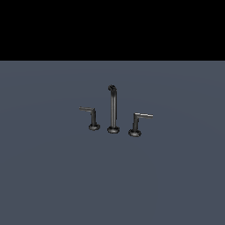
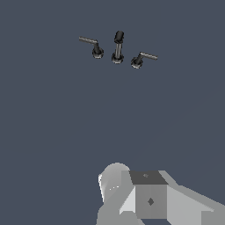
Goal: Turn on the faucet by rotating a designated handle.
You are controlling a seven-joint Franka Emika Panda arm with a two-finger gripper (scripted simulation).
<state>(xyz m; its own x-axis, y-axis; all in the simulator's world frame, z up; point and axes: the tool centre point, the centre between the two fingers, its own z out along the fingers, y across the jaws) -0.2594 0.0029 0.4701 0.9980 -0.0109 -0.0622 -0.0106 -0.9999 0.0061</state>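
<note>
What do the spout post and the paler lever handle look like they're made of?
Spout post: apparently dark polished metal, judging by the bright streak along its shaft. Handle: probably the same metal with a duller, paler grey bar and dark stem. Being a simulator render, this is only appearance.

All I can see of my arm is its end effector (image 2: 145,197) in the wrist view: pale grey blocky panels, a rounded white-grey housing, a darker grey square face and a small dark diamond mark.
</note>
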